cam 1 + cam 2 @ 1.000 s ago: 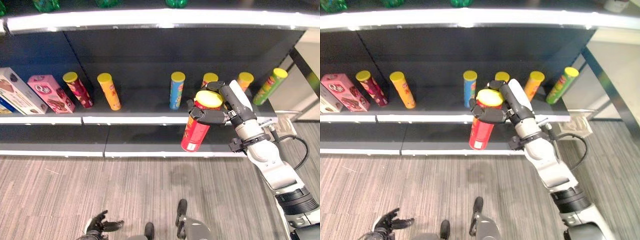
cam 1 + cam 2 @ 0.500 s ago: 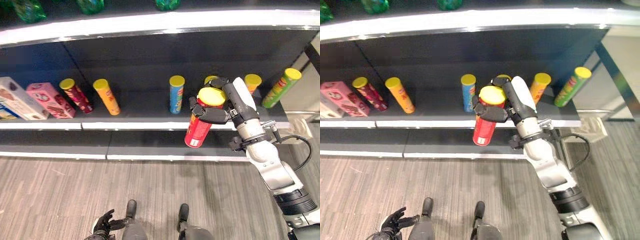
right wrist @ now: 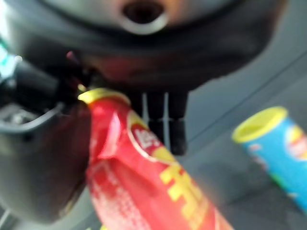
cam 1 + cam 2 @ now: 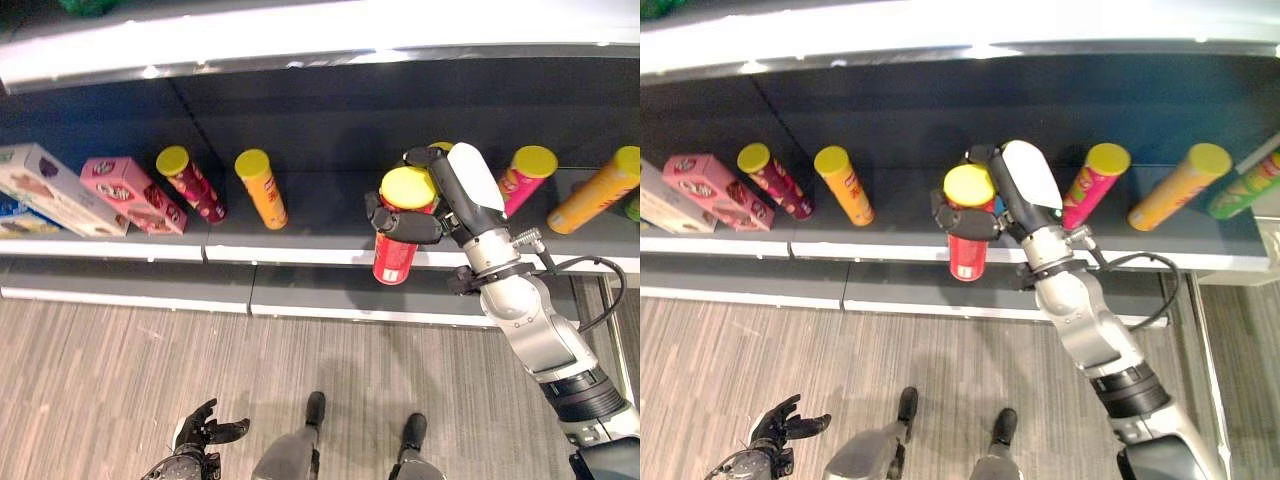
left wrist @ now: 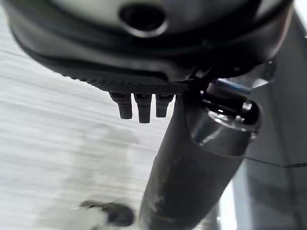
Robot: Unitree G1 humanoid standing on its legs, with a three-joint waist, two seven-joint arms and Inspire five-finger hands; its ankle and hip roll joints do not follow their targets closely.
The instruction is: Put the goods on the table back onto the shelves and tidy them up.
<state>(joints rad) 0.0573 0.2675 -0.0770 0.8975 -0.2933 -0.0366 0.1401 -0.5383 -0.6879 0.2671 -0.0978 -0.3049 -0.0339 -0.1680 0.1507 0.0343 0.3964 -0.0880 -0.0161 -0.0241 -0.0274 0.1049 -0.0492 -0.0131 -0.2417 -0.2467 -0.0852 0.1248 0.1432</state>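
Observation:
A red can [image 4: 394, 258] with a yellow lid hangs upright in front of the shelf's white front edge [image 4: 300, 254]. My right hand [image 4: 457, 196] is shut on its top, thumb across the front and fingers behind. The right wrist view shows the same red can [image 3: 144, 177] in the grip, with a blue can [image 3: 278, 143] standing on the shelf board just beyond it. My left hand [image 4: 203, 432] hangs low near the floor, its fingers [image 5: 139, 108] relaxed and holding nothing.
Standing on the dark shelf are a white box [image 4: 55, 188], a pink box [image 4: 130, 195], a maroon can [image 4: 192, 185], an orange can [image 4: 262, 190], a magenta can [image 4: 525, 176] and another orange can [image 4: 595, 190]. A green can [image 4: 1250, 185] stands at the far right. Striped grey floor lies below.
The camera has shifted, so the shelf sits further right in the picture. My right hand has carried the red can down and closer to the shelf's front edge. The left hand stays low.

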